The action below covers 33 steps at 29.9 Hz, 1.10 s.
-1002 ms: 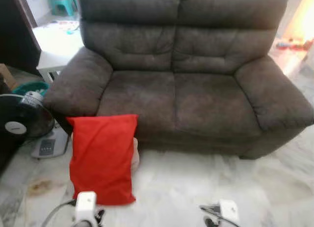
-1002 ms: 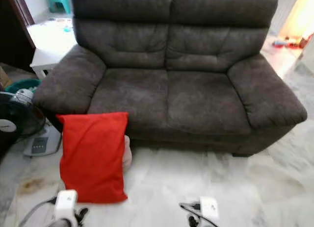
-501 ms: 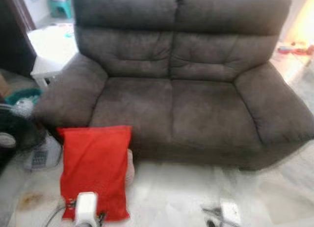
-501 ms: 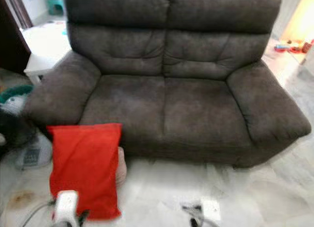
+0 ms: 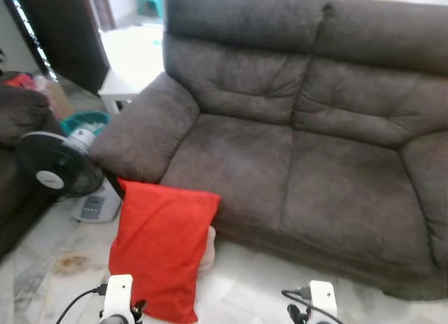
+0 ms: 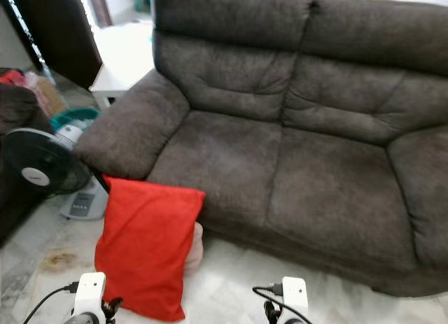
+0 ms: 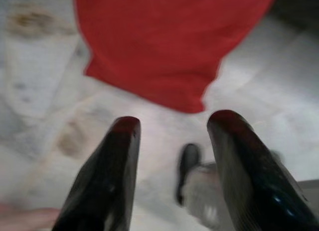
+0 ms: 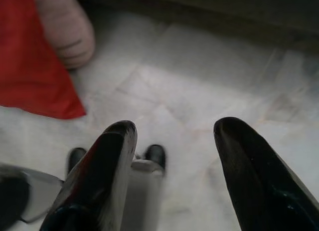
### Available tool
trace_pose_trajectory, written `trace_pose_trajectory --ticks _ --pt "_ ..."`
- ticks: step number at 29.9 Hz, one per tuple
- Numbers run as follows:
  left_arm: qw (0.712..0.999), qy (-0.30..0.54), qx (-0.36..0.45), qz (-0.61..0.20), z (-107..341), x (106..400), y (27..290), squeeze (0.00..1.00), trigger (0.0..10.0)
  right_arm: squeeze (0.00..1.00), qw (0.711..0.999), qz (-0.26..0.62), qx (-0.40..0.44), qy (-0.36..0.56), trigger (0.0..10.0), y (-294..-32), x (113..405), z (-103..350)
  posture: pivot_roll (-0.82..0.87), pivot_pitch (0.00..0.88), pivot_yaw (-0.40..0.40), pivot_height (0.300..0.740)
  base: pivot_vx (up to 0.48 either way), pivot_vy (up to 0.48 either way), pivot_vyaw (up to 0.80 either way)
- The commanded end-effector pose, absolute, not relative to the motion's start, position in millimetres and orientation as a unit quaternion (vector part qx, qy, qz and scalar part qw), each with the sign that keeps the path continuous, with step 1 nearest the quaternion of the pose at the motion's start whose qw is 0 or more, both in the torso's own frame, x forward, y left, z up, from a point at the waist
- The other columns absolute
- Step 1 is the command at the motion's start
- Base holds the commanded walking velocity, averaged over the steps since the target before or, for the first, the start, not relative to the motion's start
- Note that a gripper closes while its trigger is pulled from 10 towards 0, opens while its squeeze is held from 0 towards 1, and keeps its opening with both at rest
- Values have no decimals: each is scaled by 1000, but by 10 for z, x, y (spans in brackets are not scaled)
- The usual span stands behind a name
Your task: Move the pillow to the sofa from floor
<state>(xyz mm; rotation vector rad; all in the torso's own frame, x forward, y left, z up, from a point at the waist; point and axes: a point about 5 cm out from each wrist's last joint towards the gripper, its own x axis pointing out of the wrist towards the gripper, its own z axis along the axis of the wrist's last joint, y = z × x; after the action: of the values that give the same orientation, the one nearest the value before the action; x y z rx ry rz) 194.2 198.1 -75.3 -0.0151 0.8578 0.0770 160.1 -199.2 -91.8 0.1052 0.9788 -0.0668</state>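
Pale marble-patterned floor (image 5: 252, 289) with a brownish stain at the near left. A red pillow (image 5: 162, 247) stands on it, leaning against the front of a dark grey two-seat sofa (image 5: 294, 156). A black fan (image 5: 59, 166) on a grey base sits to the left of the pillow.

Soft daylight; head views sharp, wrist views blurred.

Black fan (image 5: 52, 171) on white base (image 5: 95, 205), teal basket (image 5: 80, 121), white side table (image 5: 122, 93), marble floor (image 5: 42, 268).
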Motion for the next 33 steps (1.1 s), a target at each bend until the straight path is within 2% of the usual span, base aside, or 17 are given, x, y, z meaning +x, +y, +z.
trace_pose_trajectory --ticks 1,33 --pt "904 425 0 52 -757 1900 2106 0 10000 0 885 -25 56 461 10000 -1922 1671 -897 133 37 -58 740 244 0 800" --pt "905 423 8 48 -754 1904 2107 0 10000 0 885 -17 55 463 10000 -1917 1668 -899 136 38 -60 740 0 0 800"
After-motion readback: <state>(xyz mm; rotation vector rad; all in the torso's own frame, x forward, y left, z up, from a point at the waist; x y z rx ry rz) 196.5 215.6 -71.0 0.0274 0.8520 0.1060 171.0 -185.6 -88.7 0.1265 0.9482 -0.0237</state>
